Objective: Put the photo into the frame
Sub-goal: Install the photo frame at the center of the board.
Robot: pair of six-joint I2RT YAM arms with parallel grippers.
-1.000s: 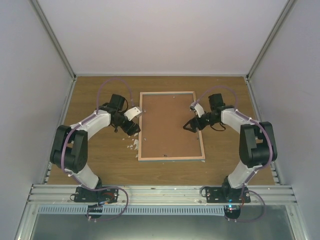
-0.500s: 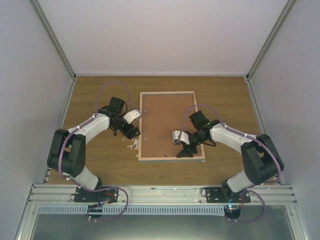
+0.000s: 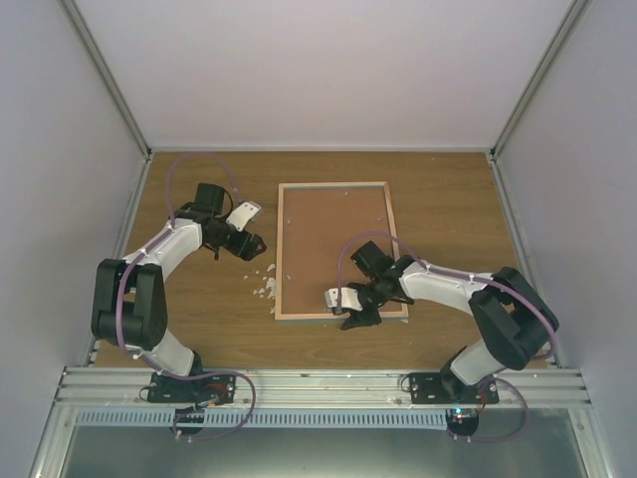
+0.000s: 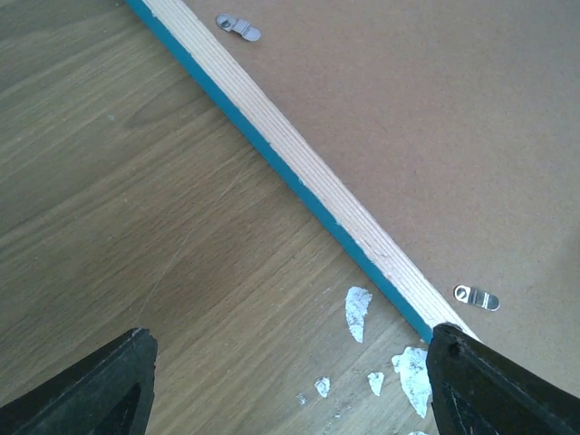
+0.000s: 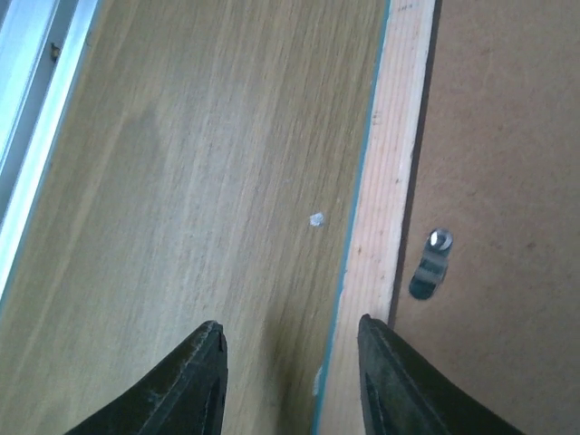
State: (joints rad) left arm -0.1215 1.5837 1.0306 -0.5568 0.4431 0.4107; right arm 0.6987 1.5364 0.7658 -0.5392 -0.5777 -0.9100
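Gripper (image 3: 354, 319) on the right hangs open over frame's (image 3: 333, 244) near edge

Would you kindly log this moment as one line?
frame face down | left gripper open, beside its left edge | right gripper open, over near edge | photo not visible

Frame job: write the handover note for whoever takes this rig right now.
The frame lies flat and face down mid-table, brown back up, with metal clips on it.
Left gripper: open, empty, over the table beside the frame's left long edge.
Right gripper: open, empty, at the frame's near edge.
The photo shows in no view; whether it sits under the back cannot be told.
White flakes lie by the near left corner.
Done: nothing confirmable. Left: find the photo, check it is in, fasten the clips.
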